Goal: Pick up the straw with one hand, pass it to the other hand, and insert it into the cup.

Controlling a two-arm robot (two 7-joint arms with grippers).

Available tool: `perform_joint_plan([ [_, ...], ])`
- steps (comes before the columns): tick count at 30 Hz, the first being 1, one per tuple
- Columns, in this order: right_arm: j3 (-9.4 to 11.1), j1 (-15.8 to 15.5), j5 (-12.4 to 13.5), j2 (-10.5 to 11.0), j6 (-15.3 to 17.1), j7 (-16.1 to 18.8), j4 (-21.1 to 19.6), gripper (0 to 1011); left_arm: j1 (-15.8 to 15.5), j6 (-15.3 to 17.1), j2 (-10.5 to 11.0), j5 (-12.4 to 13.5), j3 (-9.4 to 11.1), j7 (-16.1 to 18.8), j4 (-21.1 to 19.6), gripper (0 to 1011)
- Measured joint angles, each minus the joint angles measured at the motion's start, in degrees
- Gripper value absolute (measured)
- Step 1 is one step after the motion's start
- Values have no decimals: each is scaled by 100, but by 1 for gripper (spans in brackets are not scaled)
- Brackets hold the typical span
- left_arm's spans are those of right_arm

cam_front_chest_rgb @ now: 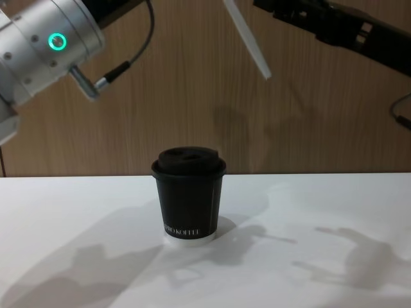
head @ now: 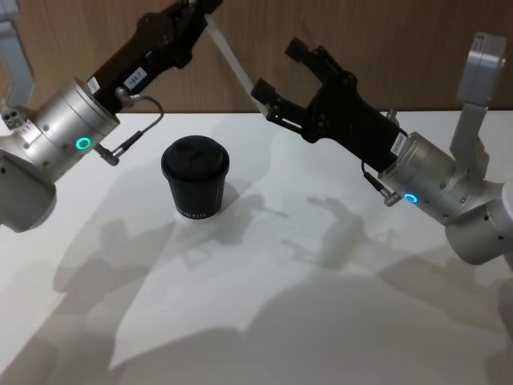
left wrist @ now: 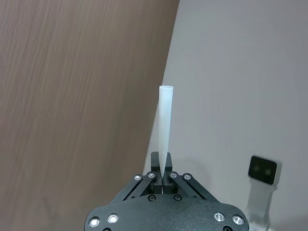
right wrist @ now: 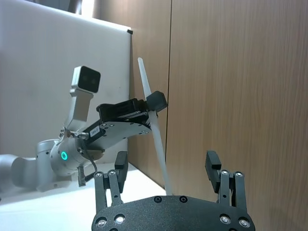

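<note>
Above the far edge of the tabletop (head: 321, 321), in the head view, the left gripper (head: 204, 12) is clamping the upper end of the straw (head: 232, 54), and the right gripper (head: 275, 68) is holding its jaws apart around the lower end. From the left wrist, the straw is sticking out between closed fingers. From the right wrist, it is passing between the spread fingers (right wrist: 120, 168). The handover seems to be done; next the left gripper should draw the straw away from the right. From the chest, the cup (cam_front_chest_rgb: 189, 199) is standing toward the far edge, its lid (cam_front_chest_rgb: 189, 159) on, with no straw in it.
</note>
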Motion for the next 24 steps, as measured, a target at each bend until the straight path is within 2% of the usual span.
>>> perform_joint_plan([
  [1,0,0,0,0,0,0,0,1000,13,-6,37,67,0,41,-48,5],
  [6,0,0,0,0,0,0,0,1001,109,-13,284,388,-1,357,-364,5],
  [16,0,0,0,0,0,0,0,1001,332,66,773,1189,-29,1164,-1042,5],
  [17,0,0,0,0,0,0,0,1001,332,66,773,1189,-29,1164,-1042,5],
  [20,0,0,0,0,0,0,0,1001,394,135,908,1498,-29,1462,-1217,5],
  [24,0,0,0,0,0,0,0,1001,438,188,993,1732,-20,1688,-1327,5],
])
